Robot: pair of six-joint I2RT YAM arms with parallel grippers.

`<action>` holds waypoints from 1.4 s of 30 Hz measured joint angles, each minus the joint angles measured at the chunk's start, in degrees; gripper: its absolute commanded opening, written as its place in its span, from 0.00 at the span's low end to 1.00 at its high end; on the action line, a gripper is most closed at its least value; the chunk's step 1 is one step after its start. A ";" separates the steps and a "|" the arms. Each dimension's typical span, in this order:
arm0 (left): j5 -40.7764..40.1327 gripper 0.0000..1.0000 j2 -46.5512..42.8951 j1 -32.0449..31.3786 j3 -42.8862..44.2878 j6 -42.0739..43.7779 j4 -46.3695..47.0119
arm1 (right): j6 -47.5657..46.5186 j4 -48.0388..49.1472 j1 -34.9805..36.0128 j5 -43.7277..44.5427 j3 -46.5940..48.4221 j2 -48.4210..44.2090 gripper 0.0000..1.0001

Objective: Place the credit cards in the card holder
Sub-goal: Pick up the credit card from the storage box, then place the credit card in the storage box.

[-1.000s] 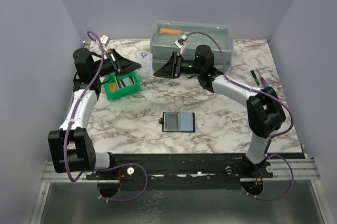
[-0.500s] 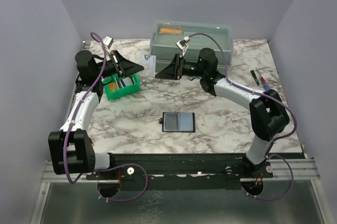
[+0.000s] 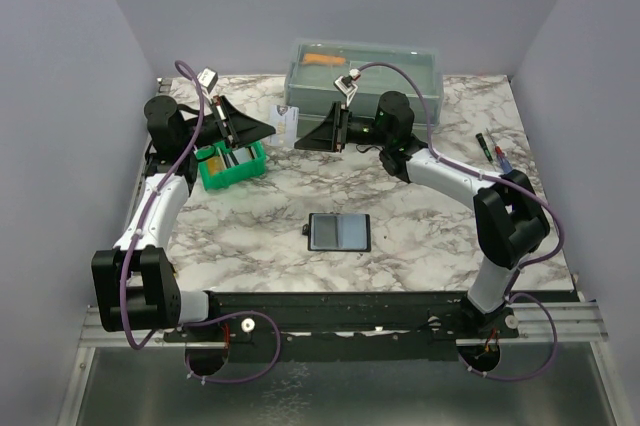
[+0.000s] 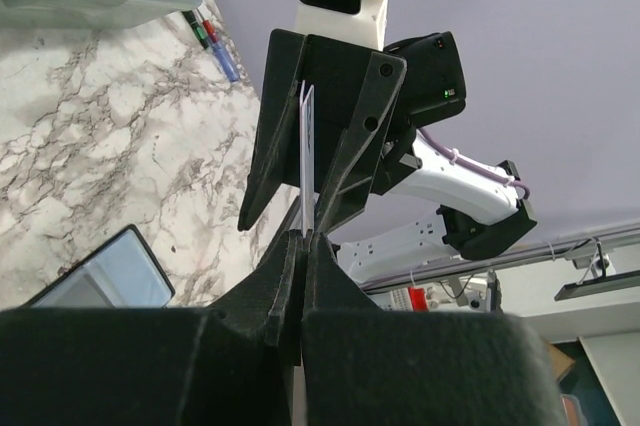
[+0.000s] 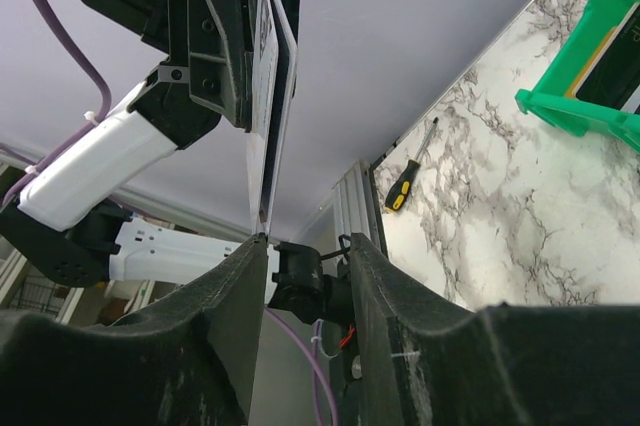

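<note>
Closing in since a second ago, right claw [image 5: 305, 246] part-spread around the credit card [image 5: 268, 96] pinched tight in left claw [image 4: 303, 238].

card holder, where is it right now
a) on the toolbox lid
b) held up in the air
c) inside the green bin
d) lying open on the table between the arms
d: the card holder lies opened out flat on the marble table, its greyish pockets facing up.
</note>
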 measured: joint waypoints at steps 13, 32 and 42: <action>0.02 0.00 0.00 -0.57 -0.39 -0.70 0.61 | 0.98 0.33 0.02 -0.79 0.96 0.13 0.41; -0.94 0.00 1.51 1.33 -1.57 -2.99 1.86 | 7.96 4.09 0.50 -1.38 9.60 8.39 0.00; -1.14 0.00 10.01 10.80 -2.60 -4.07 2.60 | 8.66 -2.84 2.56 0.96 29.16 25.73 0.00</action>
